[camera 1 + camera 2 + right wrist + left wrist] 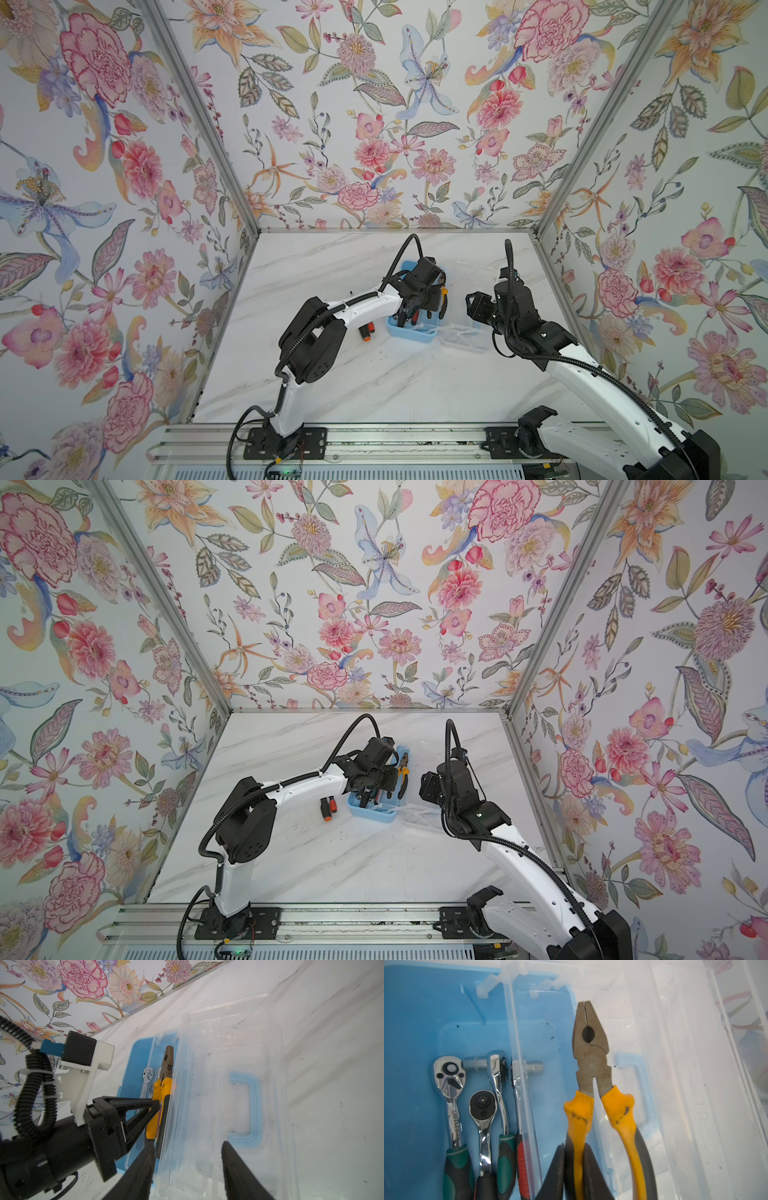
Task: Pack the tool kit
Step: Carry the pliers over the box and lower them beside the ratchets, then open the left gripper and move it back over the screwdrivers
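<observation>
The pliers sit in my left hand, which is closed tight on 1 yellow-and-black handle; the other handle hangs free beside it. They are at the lid side of the blue tool box, which stands on the marble bench between my 2 arms. Whether the nose touches the box floor I cannot tell.

In the top left view my own left wrist hides most of this, and only part of the handles shows. The left wrist view shows the grip itself, the closed grey nose and the scuffed yellow sleeves. The right wrist view shows the pliers turned on edge, 1 handle above the other, with a left fingertip reaching in from the side.

A clear divider wall runs between the pliers and 4 ratchet wrenches lying side by side on the blue floor, with chrome heads and green, black and red grips.

The clear lid lies open flat on the bench beside the box, its blue handle showing through. My right hand hovers over it with the fingers about half spread and nothing between them.

On the left side of the box, under my left forearm, 2 loose handles lie on the bench, dark with red and orange ends.
</observation>
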Robot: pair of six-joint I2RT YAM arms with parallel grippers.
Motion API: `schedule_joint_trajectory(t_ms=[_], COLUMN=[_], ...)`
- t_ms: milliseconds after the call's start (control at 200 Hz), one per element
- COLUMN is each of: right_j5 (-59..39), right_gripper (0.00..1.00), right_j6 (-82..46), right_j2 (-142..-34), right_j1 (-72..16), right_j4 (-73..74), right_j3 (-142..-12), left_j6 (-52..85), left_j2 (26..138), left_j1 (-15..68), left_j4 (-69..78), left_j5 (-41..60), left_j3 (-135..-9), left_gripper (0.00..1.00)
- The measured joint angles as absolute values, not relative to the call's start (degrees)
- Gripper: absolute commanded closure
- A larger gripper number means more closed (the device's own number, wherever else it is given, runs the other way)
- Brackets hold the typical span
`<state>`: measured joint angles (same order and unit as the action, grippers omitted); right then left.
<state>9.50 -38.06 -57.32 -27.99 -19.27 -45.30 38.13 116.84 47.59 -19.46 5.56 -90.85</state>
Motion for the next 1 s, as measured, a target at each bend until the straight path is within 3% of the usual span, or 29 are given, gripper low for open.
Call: schedule_joint_trajectory(t_ms=[125, 400, 611, 856, 1001], right_j5=[9.47, 8.45, 5.34, 2.46, 1.23], right_gripper=[0.47, 0.47, 0.47, 0.37, 0.38], right_j6=[-38.06, -38.02, -36.18, -30.92, -28.67], right_j2=[-57.32, -58.96, -63.90, -76.40, -83.29], right_j1=[-27.99, -27.99, -28.69, -37.10, -41.36], right_j4=[-19.05, -18.70, -20.03, -21.54, -21.96], right_j3=[-45.30, -45.58, -51.57, -64.31, -69.04], left_j6=[37.98, 37.89, 37.69, 38.33, 39.53], left_j2=[116.84, 115.04, 105.43, 94.43, 91.46], left_j1=[47.59, 47.24, 42.59, 37.06, 36.25], left_j4=[-19.20, -17.82, -17.10, -16.51, -16.69], left_j5=[5.61, 4.08, 0.97, -4.78, -6.48], left_j3=[-90.85, -90.06, -82.70, -68.62, -60.75], left_gripper=[0.68, 0.63, 0.57, 0.47, 0.46])
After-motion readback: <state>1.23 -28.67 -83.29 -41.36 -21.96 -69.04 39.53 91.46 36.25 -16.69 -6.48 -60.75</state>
